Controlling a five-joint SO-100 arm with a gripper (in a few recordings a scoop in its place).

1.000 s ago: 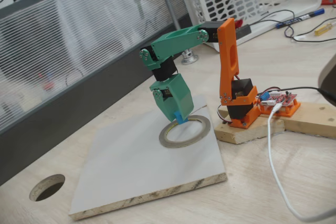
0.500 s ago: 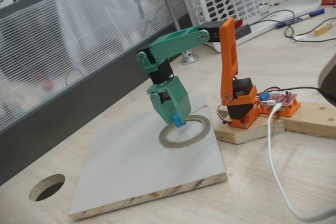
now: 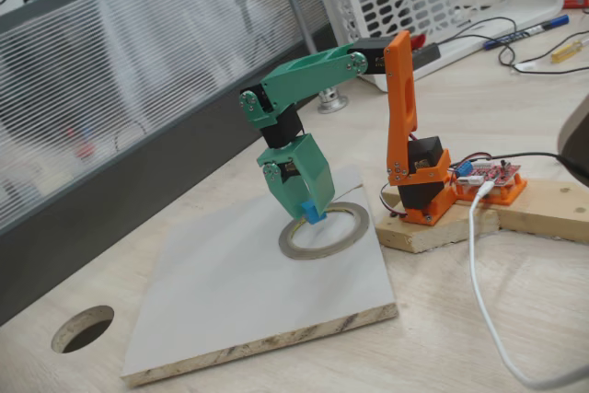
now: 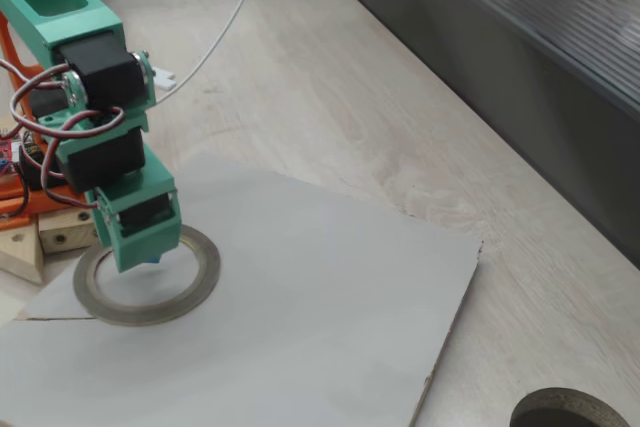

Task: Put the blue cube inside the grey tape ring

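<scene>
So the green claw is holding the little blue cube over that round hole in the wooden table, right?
Not quite. The end effector does hold the blue cube, but over the grey tape ring lying on the white board, not over the hole. In a fixed view the hole sits far off, near the table's front corner.

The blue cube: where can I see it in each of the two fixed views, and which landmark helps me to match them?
A fixed view: the blue cube sits at the green gripper tip, over the far left rim of the grey tape ring, centre of picture.
Another fixed view: a blue sliver under the gripper, left of centre.
Shared landmark: the tape ring.
</scene>
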